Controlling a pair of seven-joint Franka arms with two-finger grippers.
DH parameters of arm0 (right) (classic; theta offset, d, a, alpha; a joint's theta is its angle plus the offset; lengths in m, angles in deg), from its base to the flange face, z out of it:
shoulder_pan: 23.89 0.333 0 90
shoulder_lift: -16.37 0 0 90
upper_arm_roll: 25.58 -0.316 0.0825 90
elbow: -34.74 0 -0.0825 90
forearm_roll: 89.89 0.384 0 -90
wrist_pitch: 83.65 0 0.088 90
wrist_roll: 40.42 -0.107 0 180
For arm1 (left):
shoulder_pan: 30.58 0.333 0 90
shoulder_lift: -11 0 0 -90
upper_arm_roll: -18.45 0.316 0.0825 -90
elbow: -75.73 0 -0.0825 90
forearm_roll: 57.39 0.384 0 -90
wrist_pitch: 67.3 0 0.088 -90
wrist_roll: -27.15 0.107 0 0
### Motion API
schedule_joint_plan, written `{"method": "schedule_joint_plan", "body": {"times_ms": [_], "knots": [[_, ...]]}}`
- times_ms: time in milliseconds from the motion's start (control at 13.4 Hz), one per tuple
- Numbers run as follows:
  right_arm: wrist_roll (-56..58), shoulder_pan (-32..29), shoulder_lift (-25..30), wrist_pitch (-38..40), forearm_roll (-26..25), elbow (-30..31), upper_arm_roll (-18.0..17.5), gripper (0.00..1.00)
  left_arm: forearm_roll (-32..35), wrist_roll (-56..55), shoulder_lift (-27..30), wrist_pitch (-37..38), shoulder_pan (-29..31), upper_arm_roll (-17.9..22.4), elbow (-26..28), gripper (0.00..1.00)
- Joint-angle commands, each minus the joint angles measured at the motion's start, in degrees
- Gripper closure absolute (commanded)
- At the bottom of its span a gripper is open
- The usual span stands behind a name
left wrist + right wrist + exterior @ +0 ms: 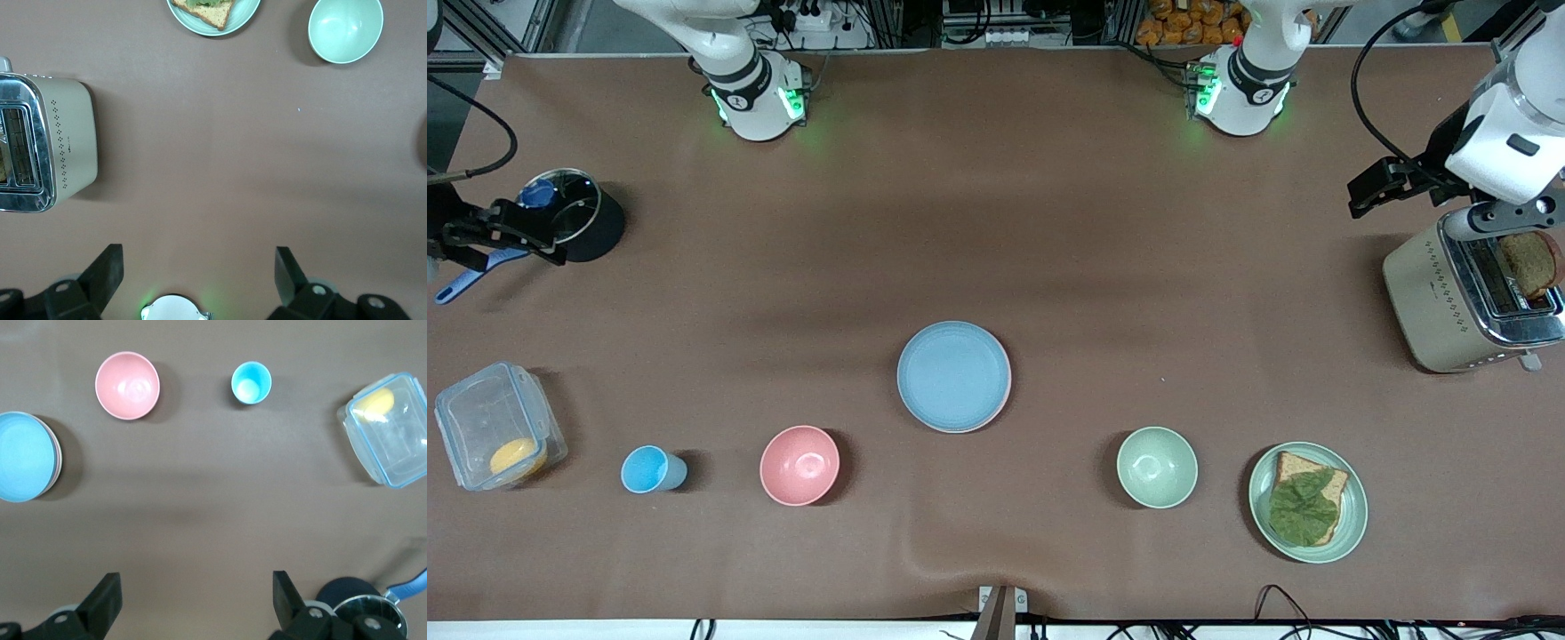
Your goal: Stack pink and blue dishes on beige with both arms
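Judging from how the plates lie, the stacking appears to be done: the blue plate (953,375) is seen on top in the middle of the table (1049,231), with a thin pale pink edge (1009,387) showing beneath it on the side toward the left arm's end, and in the right wrist view pale rims (59,457) are visible under the blue plate (23,457). Whether the lowest of these is the beige plate cannot be told for certain. Both arms seem to be parked away from the stack. The left gripper (1378,188) is held over the table beside the toaster (1467,298), spread fully and holding nothing, as its wrist view shows (199,270). The right gripper (494,238) is held over the black pot (578,218) and blue utensil (463,280) at the right arm's end, likewise wide apart and empty (197,597). If anything is left, only a check of the stack's alignment would be called for; no further grasp looks needed. No brand, label or legible writing can be made out; only a dotted pattern is seen on the toaster's side.
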Motion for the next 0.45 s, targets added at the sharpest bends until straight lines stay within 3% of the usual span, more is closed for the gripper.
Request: {"method": "schedule_joint_plan", "body": {"times_ms": [0,374], "knots": [[-0.4,-1.7,3.2,1.7,-1.1,1.6,-1.1,0.00,0.0,1.1,0.0,1.2,0.1,0.0,-1.0,0.00],[-0.4,-1.9,3.2,2.6,-2.5,2.4,-1.0,0.00,-0.7,1.2,0.1,1.2,0.1,-0.1,-1.0,0.00]]}}
